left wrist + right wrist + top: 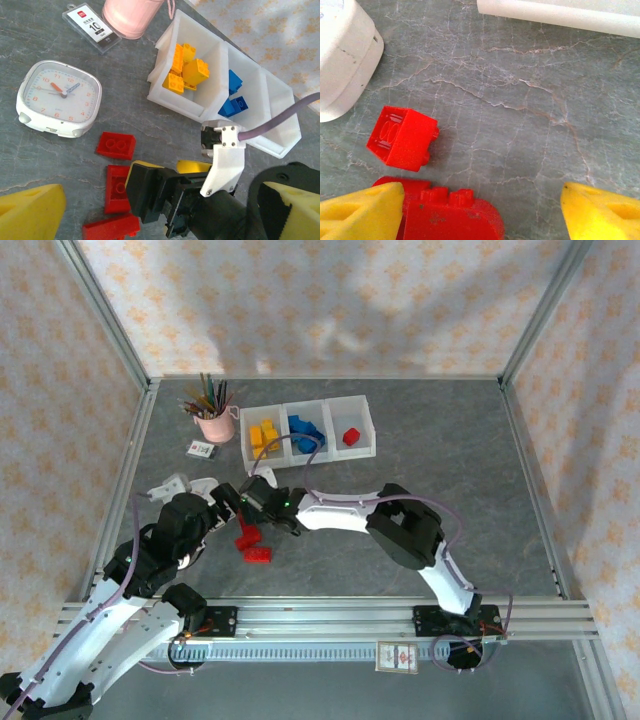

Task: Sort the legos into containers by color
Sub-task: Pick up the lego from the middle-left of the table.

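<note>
Leftovers on the grey marbled tabletop are all red, as far as I can see. The translucent-white three-bin tray already has yellow-orange bricks in its left bin, blue bricks in the middle and one red brick in the right one.

What matters for the next move is the right gripper. It hangs low over the loose reds with its yellow fingers spread apart and nothing clamped. A longer red lego brick sits in the gap, tight against the finger on the side of the white alarm clock, with the other finger well apart from it. Its long side looks to run finger to finger, but the wrist view cuts off the bottom of it, so I wouldn't swear to that. A squarish red lego brick lies just beyond, outside the jaws.

Right arm is clearly the nearer one. It reaches from its base all the way across to the left, elbow raised, wrist pointing down at the table. The left gripper hangs above, jaws wide open and holding nothing.

My guess is I should centre on the long brick, close, then carry it up-right to the right-hand bin. Main risk is nudging the square one.
</note>
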Controlling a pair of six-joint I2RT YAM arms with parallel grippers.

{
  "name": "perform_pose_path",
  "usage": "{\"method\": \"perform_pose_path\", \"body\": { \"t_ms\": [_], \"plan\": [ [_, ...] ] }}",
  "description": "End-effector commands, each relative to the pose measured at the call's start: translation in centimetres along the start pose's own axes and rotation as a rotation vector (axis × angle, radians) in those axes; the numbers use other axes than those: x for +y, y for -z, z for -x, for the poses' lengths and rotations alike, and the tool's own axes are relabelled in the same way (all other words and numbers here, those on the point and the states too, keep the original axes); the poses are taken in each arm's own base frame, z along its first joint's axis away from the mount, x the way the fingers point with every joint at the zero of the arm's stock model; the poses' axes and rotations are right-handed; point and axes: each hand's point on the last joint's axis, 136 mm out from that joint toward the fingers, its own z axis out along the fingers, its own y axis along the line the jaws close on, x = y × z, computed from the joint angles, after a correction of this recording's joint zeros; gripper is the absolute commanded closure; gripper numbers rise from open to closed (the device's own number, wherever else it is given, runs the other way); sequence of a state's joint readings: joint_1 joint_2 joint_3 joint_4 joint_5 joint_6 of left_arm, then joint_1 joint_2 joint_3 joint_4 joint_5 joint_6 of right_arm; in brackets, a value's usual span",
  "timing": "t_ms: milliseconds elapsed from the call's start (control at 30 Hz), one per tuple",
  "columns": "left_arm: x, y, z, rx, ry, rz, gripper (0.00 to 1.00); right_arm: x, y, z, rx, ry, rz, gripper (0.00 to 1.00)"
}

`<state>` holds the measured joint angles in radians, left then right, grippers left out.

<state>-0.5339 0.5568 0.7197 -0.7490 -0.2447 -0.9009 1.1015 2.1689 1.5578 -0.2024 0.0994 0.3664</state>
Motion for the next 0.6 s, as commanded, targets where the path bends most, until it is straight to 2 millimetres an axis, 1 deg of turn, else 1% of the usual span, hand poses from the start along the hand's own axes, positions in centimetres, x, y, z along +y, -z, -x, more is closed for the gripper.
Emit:
{"method": "perform_pose_path", "body": {
  "t_ms": [0,133,200,267,333,400,433,567],
  "plan": [
    [0.3,0.5,0.9,-0.030,0.013,0.023,0.01,-0.3,-1.0,-0.2,0.030,-0.007,-0.017,0.23],
    [0.3,0.4,0.8,-0.024,0.012,0.024,0.00,-0.5,-1.7,-0.7,0.049,-0.008,-0.018,0.26],
    [0.3,0.4,0.8,-0.025,0.011,0.023,0.01,-0.2,-1.9,-1.1,0.066,0.000,-0.001,0.26],
    [0.3,0.4,0.8,-0.025,0.011,0.023,0.01,-0.4,-2.1,-1.5,0.079,0.001,-0.005,0.26],
    [0.3,0.4,0.8,-0.025,0.013,0.021,0.01,-0.7,-2.1,-1.9,0.085,0.003,-0.016,0.31],
    [0.2,0.3,0.7,-0.021,0.013,0.016,0.01,-1.0,-1.9,-2.0,0.084,0.001,-0.027,0.33],
    [0.1,0.3,0.6,-0.019,0.013,0.015,0.01,-1.1,-1.8,-2.0,0.085,0.000,-0.030,0.35],
    [-0.1,0.2,0.6,-0.012,0.010,0.008,0.01,-1.4,-0.8,-1.4,0.068,-0.011,-0.035,0.45]
  ]
}}
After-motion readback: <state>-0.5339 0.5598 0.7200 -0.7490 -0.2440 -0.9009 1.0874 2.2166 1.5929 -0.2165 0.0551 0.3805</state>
